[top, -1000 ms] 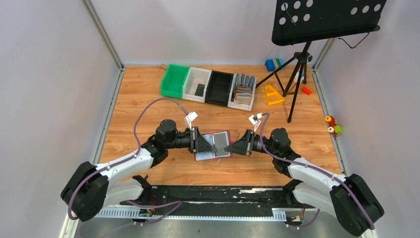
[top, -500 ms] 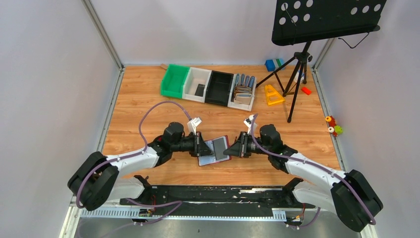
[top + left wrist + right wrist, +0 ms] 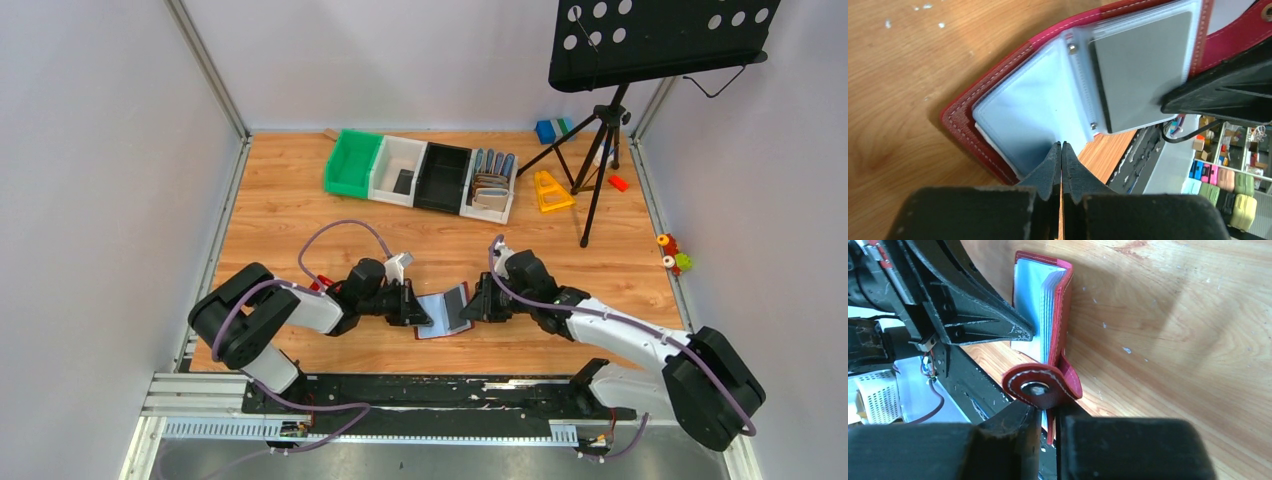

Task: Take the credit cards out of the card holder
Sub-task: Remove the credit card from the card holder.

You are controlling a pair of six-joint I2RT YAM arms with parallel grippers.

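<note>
The maroon card holder (image 3: 446, 311) lies open on the wood between both grippers, its right cover raised. In the left wrist view its clear sleeves (image 3: 1038, 107) fan out, and one holds a pale grey card (image 3: 1143, 65). My left gripper (image 3: 424, 318) is shut, and its tips (image 3: 1062, 146) touch the edge of a clear sleeve. My right gripper (image 3: 471, 306) is slightly open at the card holder's cover edge (image 3: 1049, 426), just below the round snap tab (image 3: 1040, 387). The black and gold-tan cards are hidden.
A row of bins stands at the back: green (image 3: 352, 163), white (image 3: 396, 170) with a dark flat piece inside, black (image 3: 443, 177), and one with upright wallets (image 3: 490, 185). A music stand tripod (image 3: 598, 150) and a yellow piece (image 3: 549, 190) stand back right.
Both grippers have moved toward the table's near edge and down. The card holder came with them and went from being held open in the air to resting partly folded on the table, with its right cover lifted.
</note>
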